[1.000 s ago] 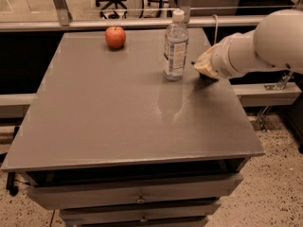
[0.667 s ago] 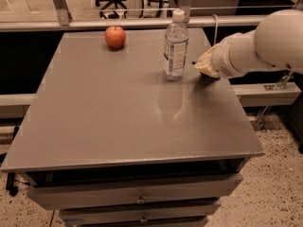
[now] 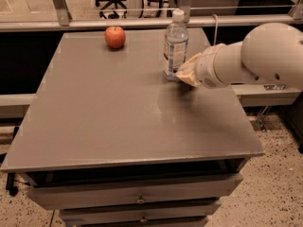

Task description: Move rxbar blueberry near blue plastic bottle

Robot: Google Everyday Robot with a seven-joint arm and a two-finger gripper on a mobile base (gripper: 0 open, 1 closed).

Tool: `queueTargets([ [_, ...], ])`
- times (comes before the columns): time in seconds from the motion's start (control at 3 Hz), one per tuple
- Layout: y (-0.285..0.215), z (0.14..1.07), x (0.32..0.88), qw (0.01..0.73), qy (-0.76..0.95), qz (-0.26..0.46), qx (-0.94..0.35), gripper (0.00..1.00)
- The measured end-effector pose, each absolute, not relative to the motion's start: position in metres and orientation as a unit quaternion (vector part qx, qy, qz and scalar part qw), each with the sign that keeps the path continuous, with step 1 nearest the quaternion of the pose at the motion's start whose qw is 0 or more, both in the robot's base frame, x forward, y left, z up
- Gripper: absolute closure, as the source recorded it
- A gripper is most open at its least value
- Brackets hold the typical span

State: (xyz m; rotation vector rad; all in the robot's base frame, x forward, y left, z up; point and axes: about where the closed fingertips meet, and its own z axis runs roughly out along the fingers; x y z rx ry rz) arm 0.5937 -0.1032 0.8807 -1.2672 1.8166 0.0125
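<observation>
Tan gripper (image 3: 186, 73) on the white arm (image 3: 265, 56), low on the grey table (image 3: 94, 126) and just beside the foot of the tall clear blue plastic bottle (image 3: 175, 46) with white cap; impossible to tell if spread or clamped on something. No sight of the flat dark-blue rxbar blueberry, maybe hidden under the gripper, so probably the placing step. Next: release gently, then lift away without tipping the bottle.

Cannot tell whether anything sits in the pincer (image 3: 186, 72), seen only as a beige tip low over the table (image 3: 118, 122), just right of the blue plastic bottle (image 3: 175, 46). Cannot tell whether they touch. Cannot follow the arm (image 3: 255, 56) past the right edge, nor the drawers (image 3: 137, 197) past the bottom edge. Cannot read the bottle's label.
</observation>
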Motion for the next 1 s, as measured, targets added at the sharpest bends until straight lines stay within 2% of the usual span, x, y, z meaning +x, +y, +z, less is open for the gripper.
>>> queueTargets([
  [0.33, -0.073, 0.869, 0.586, 0.440, 0.728, 0.043, -0.523, 0.82],
  [1.0, -0.066, 0.859, 0.572, 0.427, 0.736, 0.061, -0.522, 0.36],
])
